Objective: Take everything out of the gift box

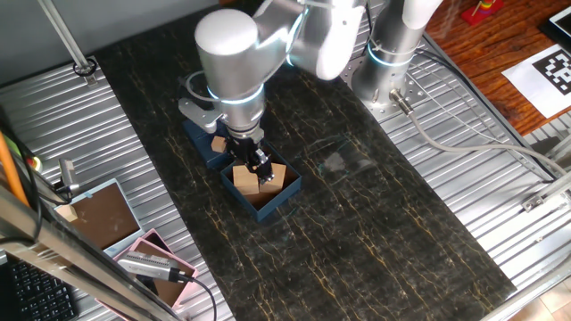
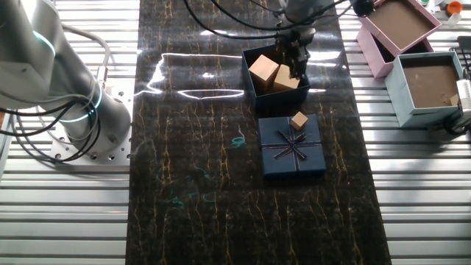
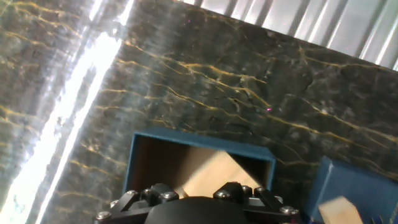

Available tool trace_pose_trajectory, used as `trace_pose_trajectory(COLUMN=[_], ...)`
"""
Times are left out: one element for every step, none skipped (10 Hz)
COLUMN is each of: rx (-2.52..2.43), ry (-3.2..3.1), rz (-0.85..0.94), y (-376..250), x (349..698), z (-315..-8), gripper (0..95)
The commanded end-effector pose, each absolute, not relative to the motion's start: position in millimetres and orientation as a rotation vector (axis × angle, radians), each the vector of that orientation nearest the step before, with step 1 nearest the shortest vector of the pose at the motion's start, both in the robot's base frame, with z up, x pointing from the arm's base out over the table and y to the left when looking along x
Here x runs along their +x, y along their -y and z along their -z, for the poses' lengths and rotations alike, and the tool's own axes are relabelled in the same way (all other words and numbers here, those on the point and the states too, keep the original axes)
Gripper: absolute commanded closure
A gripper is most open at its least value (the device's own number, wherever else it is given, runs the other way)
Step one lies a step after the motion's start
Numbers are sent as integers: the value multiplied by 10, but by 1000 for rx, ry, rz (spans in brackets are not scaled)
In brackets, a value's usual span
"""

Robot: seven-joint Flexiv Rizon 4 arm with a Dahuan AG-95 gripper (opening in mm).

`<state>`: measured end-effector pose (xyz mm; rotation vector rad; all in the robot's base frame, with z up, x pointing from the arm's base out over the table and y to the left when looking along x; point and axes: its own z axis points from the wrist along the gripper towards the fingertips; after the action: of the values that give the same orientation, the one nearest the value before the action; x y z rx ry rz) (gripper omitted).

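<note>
Gripper (image 1: 259, 168) sits low over the gift box (image 1: 281, 198) at frame centre in one fixed view, fingers just above the wooden blocks (image 1: 244, 177). I count two blocks inside here, one toward the left and one toward the right corner. A third block (image 1: 219, 144) rests on the navy lid (image 1: 198, 138) up and left of the box, almost fully in view beside the gripper. I cannot tell from this angle whether the jaws are closed on anything.

From the other fixed view, the box (image 2: 252, 94) lies upper centre, with two blocks (image 2: 263, 72) inside, touching each other. The gripper (image 2: 299, 68) stands above the right-hand block (image 2: 287, 81); the fingers overlap it, but grip is not confirmed. The lid (image 2: 309, 163) lies just below the box, carrying a small block (image 2: 299, 121) near its top edge.

Hand view shows the box rim (image 3: 205, 140) at lower centre and one tan face (image 3: 214, 177) directly ahead. The gripper's body fills the bottom edge; fingertips are cut off, so jaw state remains undetermined.

Judgement: the blocks look rigid, light and smooth-faced. I would pinch across two opposite flat faces, not corners, since a diagonal hold may slip. The box walls are low and probably light, so a dragged block could shift the box.
</note>
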<state>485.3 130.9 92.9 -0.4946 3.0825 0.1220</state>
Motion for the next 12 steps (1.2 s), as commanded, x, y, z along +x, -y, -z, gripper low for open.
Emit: trace_pose_trajectory(rx=[-316,-265,-194,-129,-88,-73,-69,-75,-75,-75,-74,-75], ry=[-3160,-3164,-3173,-3178,-3175,-3169,-3165,-3155,-3154,-3153,-3154,-3154], rz=[-162,-183,-196,-203,-211,-208,-208,-206,-206,-202,-199,-199], y=[-1274,-1262,-1252,-1246,-1236,-1226,-1220,-1209,-1209,-1203,-1198,-1193], x=[4806,4804,4808,4816,4827,4842,4849,4855,4861,4886,4903,4916], z=[-881,-855,-831,-813,-787,-754,-737,-724,-722,-696,-672,-647], gripper=[380,380,380,380,190,190,190,190,190,190,190,190])
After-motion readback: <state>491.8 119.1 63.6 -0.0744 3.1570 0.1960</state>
